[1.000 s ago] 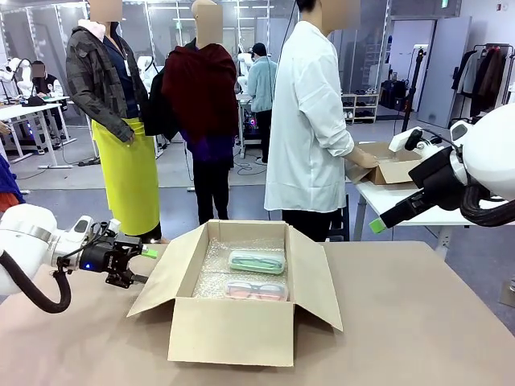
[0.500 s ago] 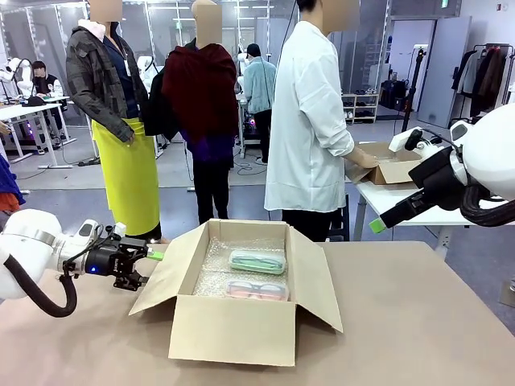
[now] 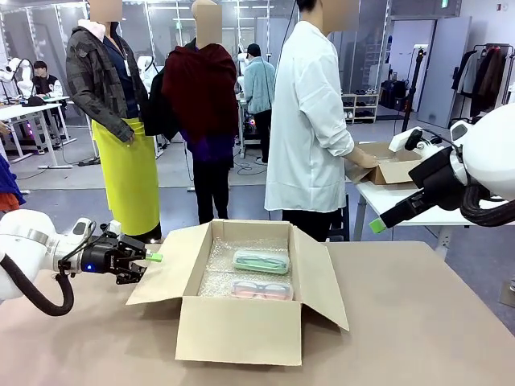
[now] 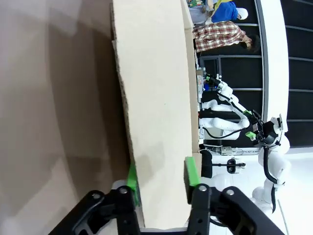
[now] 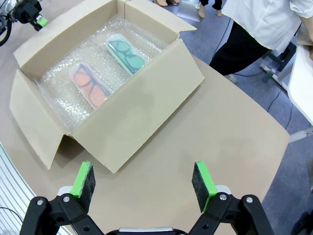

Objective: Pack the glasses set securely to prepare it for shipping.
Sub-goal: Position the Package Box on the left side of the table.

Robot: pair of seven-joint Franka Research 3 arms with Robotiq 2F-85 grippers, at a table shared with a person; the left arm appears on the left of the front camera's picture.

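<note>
- Left wrist view: the left gripper (image 4: 164, 178) has its fingers pinched onto the edge of the cardboard box's left flap (image 4: 156, 98), one green pad on each face. The bite looks shallow, near the flap's edge, so the card could slide out between the fingers when the flap is swung.
- In the front view the cardboard box (image 3: 241, 322) stands on the desk (image 3: 418, 322) beyond the left fingers, unheld on its other side. A sideways pull on the flap would likely drag or turn the whole box instead of folding it.
- The mint-green glasses case (image 3: 261, 261) and the pink glasses case (image 3: 261, 289) lie side by side on bubble wrap (image 5: 73, 93) inside the box, uncovered; a jolt could shift them.
- The right gripper (image 5: 144, 183) hangs high off to the right of the box with fingers spread wide and empty, too far off to steady it.
</note>
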